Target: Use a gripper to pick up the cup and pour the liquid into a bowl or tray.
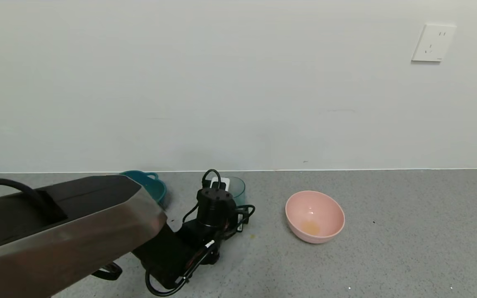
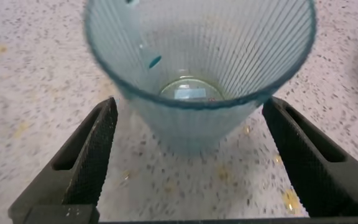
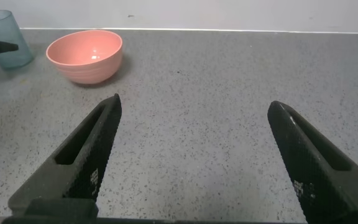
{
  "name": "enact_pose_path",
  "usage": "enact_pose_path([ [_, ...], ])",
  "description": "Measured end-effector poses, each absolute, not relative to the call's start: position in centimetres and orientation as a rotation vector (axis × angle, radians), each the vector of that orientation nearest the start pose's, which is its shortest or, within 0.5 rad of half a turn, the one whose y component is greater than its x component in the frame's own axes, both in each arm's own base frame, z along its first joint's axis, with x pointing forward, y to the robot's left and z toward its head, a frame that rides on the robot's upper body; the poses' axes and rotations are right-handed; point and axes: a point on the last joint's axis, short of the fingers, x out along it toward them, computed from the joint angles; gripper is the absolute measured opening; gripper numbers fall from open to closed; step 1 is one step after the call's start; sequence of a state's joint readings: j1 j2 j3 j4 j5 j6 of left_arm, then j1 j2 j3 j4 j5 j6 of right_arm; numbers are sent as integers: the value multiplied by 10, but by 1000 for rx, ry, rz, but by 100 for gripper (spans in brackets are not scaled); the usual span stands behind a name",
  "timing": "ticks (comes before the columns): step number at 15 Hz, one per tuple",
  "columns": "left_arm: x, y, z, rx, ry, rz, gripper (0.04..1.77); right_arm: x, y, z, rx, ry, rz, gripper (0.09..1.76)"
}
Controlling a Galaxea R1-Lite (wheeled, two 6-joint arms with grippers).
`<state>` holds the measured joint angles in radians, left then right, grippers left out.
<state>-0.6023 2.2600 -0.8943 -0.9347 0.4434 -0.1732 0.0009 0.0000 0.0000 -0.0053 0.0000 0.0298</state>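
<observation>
The fingers [image 2: 92, 155] of the left gripper [image 2: 191, 155] are being held apart on either side of the cup [image 2: 197, 74], at upper centre of the left wrist view, not clamped. The cup is looking empty, so pouring is judged done. The tray [image 1: 149, 186] is being half hidden left of centre. The right gripper [image 3: 191, 155] is being kept open, idle.

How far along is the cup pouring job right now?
The pour looks done: the cup stands upright on the counter and looks empty. The left gripper is open, its fingers on either side of the cup, apart from it. The teal tray sits beside it. The right gripper is open and idle.
</observation>
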Motion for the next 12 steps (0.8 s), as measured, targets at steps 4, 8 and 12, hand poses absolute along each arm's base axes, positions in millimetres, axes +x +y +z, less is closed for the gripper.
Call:
enact_pose_path([
  [4, 304, -202, 69, 70, 428, -135, 169, -23, 0, 76, 30, -5, 1, 171],
  [8, 261, -182, 117, 88, 477, -186, 170, -23, 0, 76, 30, -5, 1, 171],
  [12, 207, -146, 169, 85, 487, -221, 170, -23, 0, 76, 30, -5, 1, 171],
])
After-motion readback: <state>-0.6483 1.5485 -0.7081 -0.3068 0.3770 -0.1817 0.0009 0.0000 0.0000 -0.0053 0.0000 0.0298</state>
